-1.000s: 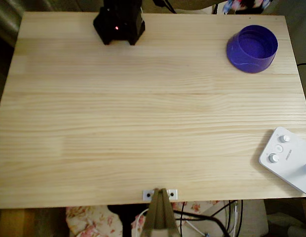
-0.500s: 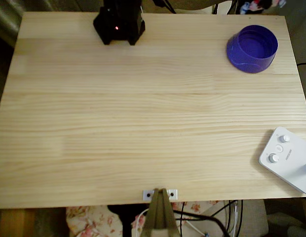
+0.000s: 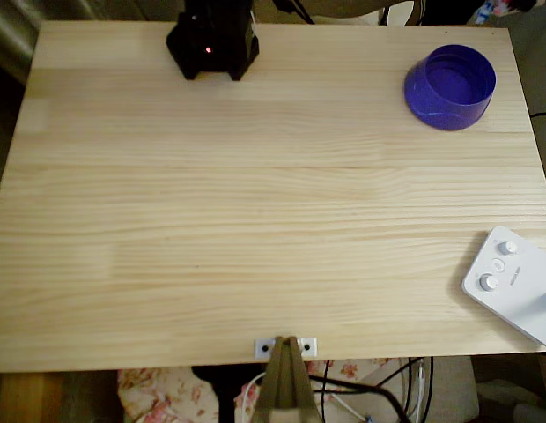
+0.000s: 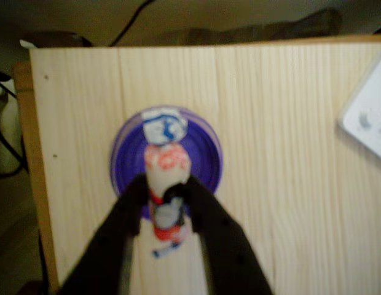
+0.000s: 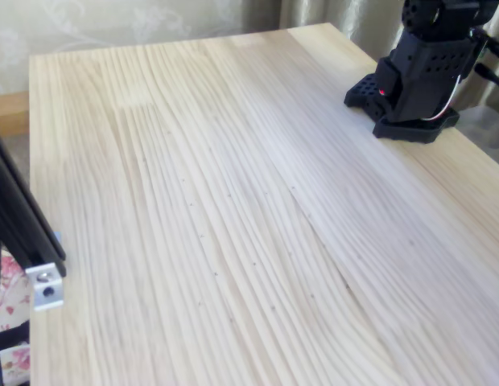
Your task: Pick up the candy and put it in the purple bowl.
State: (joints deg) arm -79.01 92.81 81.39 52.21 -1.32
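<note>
- Two dark fingers (image 4: 206,215) of the gripper (image 4: 169,200) rise from the bottom edge of the wrist view and close in on the candy (image 4: 167,184), pinching it at about its middle.
- The candy stands lengthwise up the frame: its pinkish-white body with red markings sits between the fingertips, one twisted end with blue print pointing to the upper centre, the other end hanging below the grip near the lower centre.
- Behind the candy in the wrist view lies the purple bowl (image 4: 206,153), a round glossy ring at the centre-left of the frame; the upper part of the candy overlaps its inside, though whether the sweet touches the bowl cannot be told.
- Seen from overhead, the purple bowl (image 3: 450,86) rests at the upper right of the wooden table (image 3: 255,220), near the far edge and right edge.
- A black arm base (image 3: 212,40) with a small red light sits at the top of the overhead frame, left of centre; in the fixed view the same base (image 5: 418,76) occupies the upper right corner.
- A white device with knobs (image 3: 511,282) lies at the lower right of the overhead frame, well apart from the bowl, and shows blurred at the right edge of the wrist view (image 4: 369,117).
</note>
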